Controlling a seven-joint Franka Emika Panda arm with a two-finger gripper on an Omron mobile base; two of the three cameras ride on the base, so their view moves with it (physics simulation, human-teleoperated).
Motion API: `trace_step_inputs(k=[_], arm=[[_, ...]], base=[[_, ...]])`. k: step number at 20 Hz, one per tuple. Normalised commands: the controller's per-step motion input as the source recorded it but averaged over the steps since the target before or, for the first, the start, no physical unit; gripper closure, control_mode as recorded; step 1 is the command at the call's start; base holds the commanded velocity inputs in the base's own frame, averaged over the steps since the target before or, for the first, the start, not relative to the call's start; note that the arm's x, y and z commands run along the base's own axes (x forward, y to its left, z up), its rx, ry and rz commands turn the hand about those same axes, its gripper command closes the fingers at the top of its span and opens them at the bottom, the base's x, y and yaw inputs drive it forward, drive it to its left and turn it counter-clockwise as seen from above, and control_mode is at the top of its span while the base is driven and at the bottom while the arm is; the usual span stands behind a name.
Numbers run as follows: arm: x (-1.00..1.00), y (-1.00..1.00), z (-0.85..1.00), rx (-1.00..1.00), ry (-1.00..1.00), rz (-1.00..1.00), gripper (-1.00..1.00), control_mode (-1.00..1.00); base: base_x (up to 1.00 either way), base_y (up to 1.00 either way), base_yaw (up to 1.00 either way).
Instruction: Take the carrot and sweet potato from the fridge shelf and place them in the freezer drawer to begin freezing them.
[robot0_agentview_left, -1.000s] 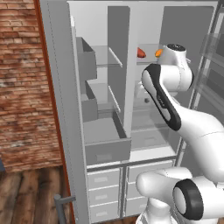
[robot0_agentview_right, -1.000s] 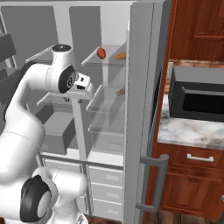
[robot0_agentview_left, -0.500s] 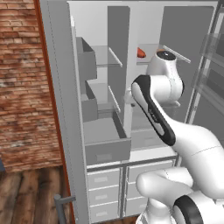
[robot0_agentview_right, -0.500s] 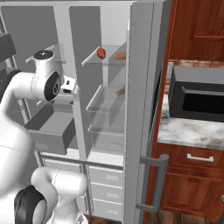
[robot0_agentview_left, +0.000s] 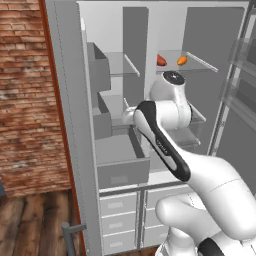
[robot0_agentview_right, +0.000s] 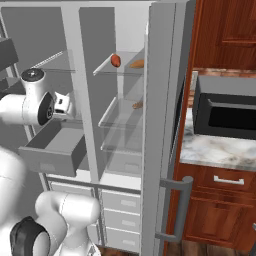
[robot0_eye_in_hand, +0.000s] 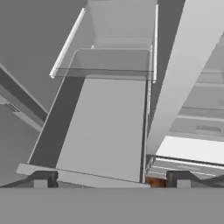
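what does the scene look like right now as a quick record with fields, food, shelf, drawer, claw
carrot: bright orange piece lying on the top shelf
sweet potato: red-orange lump beside the carrot, on the same shelf
fridge shelf: clear glass slab, high in the right compartment
freezer drawer: grey bin pulled out, nothing seen inside
claw: hangs over the drawer, finger tips apart, nothing between them
task state: neither food moved yet

white arm bent sharply at the elbow, wrist raised, fingers (robot0_eye_in_hand: 40, 178) spread wide, empty
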Motion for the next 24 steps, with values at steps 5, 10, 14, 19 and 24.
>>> trace_step_inputs(k=[5, 10, 14, 19, 24], arm=[[0.21, 0.48, 0.0, 0.07, 0.0, 0.02, -1.0, -1.0], [0.19, 0.52, 0.0, 0.07, 0.0, 0.04, -1.0, -1.0], [0.19, 0.53, 0.0, 0.06, 0.0, 0.04, -1.0, -1.0], [0.14, 0.59, 0.0, 0.02, 0.05, 0.02, -1.0, -1.0], [-0.03, 0.36, 0.07, -0.09, -0.09, 0.03, -1.0, -1.0]], base=[[0.0, 0.0, 0.0], [0.0, 0.0, 0.0], [0.0, 0.0, 0.0], [0.0, 0.0, 0.0], [0.0, 0.0, 0.0]])
